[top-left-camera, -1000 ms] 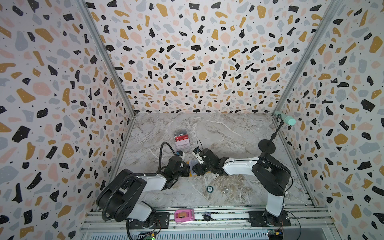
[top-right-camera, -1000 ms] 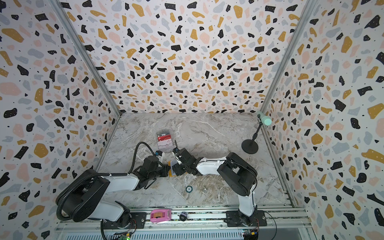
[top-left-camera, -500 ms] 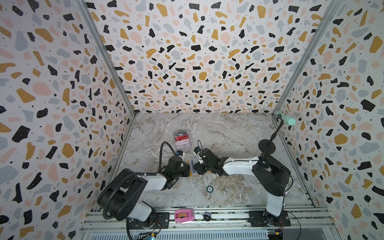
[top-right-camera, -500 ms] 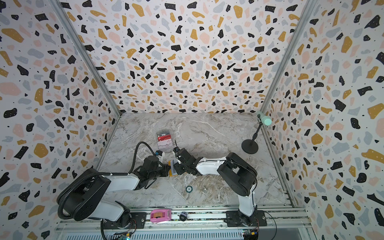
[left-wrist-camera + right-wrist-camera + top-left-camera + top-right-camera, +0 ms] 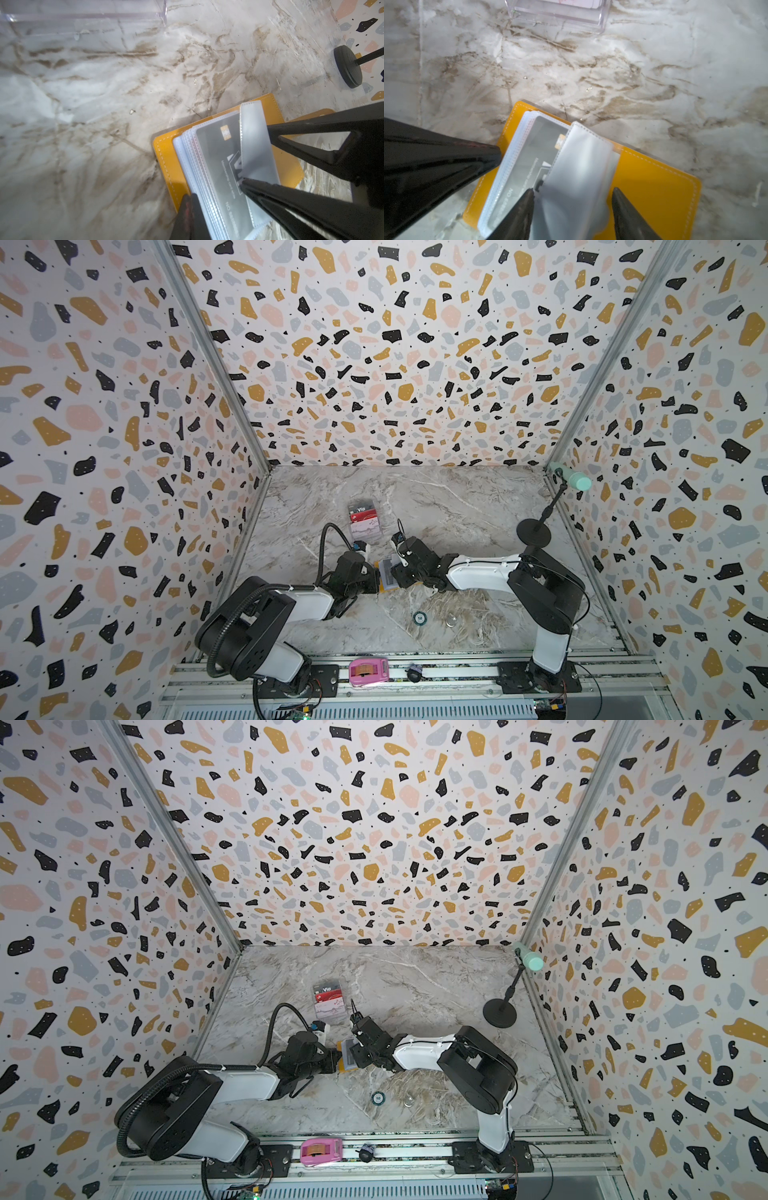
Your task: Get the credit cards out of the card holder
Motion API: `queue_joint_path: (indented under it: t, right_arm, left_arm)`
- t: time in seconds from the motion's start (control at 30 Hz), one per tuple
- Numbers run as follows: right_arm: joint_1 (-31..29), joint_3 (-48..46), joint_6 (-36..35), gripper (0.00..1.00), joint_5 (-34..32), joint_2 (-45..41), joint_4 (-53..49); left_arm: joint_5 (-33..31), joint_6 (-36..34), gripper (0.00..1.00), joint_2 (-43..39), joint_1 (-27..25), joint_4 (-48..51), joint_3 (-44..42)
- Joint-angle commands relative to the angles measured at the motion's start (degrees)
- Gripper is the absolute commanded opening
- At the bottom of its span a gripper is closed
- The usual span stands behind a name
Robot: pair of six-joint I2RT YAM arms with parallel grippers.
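Observation:
The card holder (image 5: pixel 388 589) (image 5: pixel 342 1067) lies open on the marble floor between both grippers, mustard yellow (image 5: pixel 166 158) (image 5: pixel 654 182) with clear sleeves fanned up. One sleeve holds a grey chip card (image 5: pixel 216 149) (image 5: pixel 529 149). My left gripper (image 5: pixel 190 196) (image 5: pixel 375 578) is shut, its tip pressing the holder's cover edge beside the sleeves. My right gripper (image 5: pixel 573 190) (image 5: pixel 255 153) is open and straddles a loose empty sleeve (image 5: pixel 581 166); one finger touches its edge. Black "Vip", red and white credit cards (image 5: pixel 363 520) (image 5: pixel 329 1002) stand in a clear acrylic stand behind.
The acrylic stand (image 5: pixel 83 12) (image 5: pixel 558 12) is just beyond the holder. A black round-based pole (image 5: pixel 534 533) with a mint tip stands at the right wall. A small round chip (image 5: pixel 420 617) and a coin (image 5: pixel 451 620) lie nearer the front. A pink tape dispenser (image 5: pixel 368 672) sits on the front rail.
The right gripper has edged slightly over the card holder. The left arm has stayed put on the holder's edge.

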State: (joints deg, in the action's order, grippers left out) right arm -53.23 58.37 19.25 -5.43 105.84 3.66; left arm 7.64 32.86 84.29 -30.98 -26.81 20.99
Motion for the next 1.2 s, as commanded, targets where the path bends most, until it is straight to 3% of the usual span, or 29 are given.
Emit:
queue_joint_path:
  t: [0.0,0.43,0.97,1.17]
  right_arm:
    - [0.7,-1.1,0.6,0.56,-0.9,-3.1,-3.0]
    - [2.4,-2.1,2.0,0.43,-3.4,-5.4,-6.2]
    - [3.4,-0.1,2.4,0.37,-12.3,-8.4,-15.8]
    - [4.9,1.4,1.3,0.38,-7.6,-12.0,-18.1]
  left_arm:
    - [-1.0,0.2,0.00,0.8,-0.2,2.5,-1.2]
    - [-1.0,-0.4,0.00,0.1,-0.2,3.9,-0.1]
    - [-1.3,-1.5,0.00,0.3,-0.2,4.9,1.6]
    - [-1.3,-1.6,0.00,0.7,-0.2,4.6,1.3]
